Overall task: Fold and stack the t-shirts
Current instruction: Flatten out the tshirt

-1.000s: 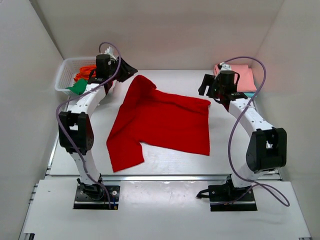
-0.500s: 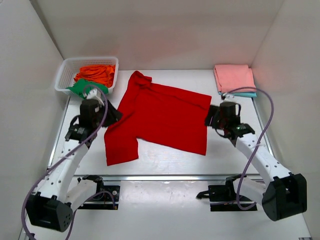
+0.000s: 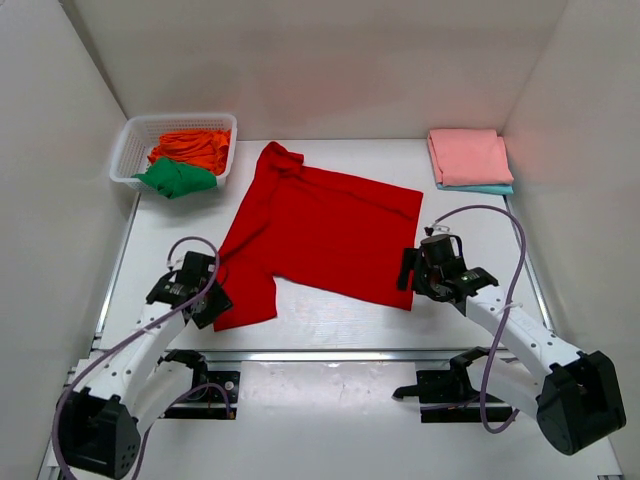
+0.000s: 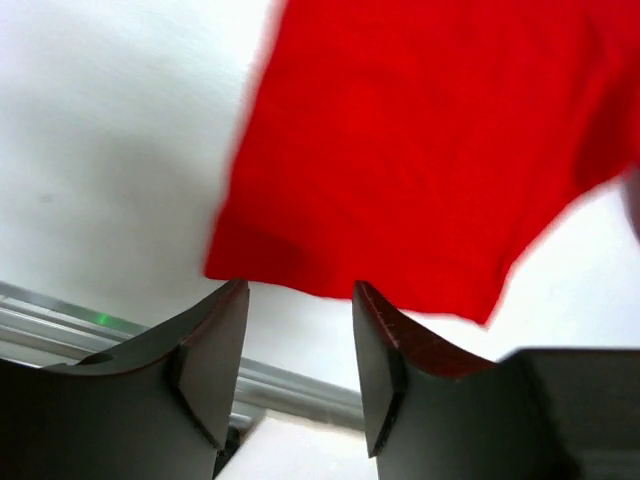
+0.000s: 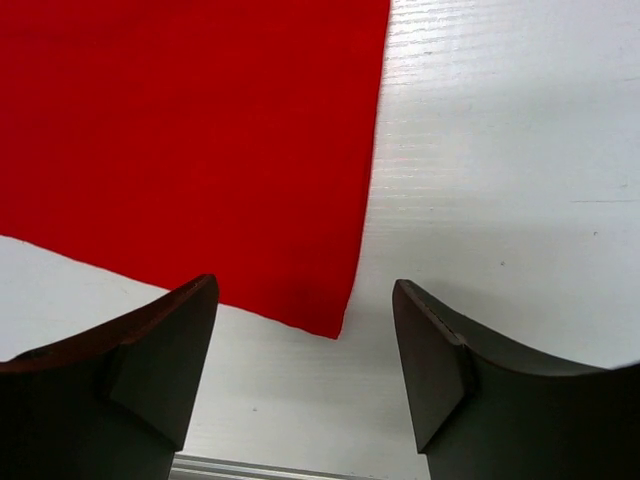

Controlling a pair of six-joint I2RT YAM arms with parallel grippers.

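**Item 1.** Bright red short-sleeved cloth t-shirt (image 3: 320, 235): spread open and mostly flat on the white table (image 3: 340, 322), about mid-table. It lies at a slant. The collar end points to the far left and is slightly rumpled. One straight edge runs along the right side. A narrower flap reaches toward the near left.

**Item 2.** White plastic lattice basket (image 3: 125, 150): far left corner of the table. It holds a crumpled orange cloth shirt (image 3: 195, 148) and a crumpled green cloth shirt (image 3: 175, 178), the green one at its near end.

**Item 3.** Folded salmon pink cloth shirt (image 3: 468, 155): far right corner, lying on top of a folded light blue cloth shirt (image 3: 480, 188), of which only a thin near edge shows.

**Item 4.** Left gripper (image 4: 300, 300): low over the table at the near left corner of the red shirt. The dark fingers (image 4: 215, 340) stand partly apart with nothing between them. The flap's hem lies just beyond the tips. The left wrist view is partly blurred, so contact with the cloth cannot be judged.

**Item 5.** Right gripper (image 5: 305, 295): over the near right corner of the red shirt. The fingers (image 5: 430, 340) are spread wide and hold nothing. In the right wrist view the shirt's corner lies on the table between the two fingers.
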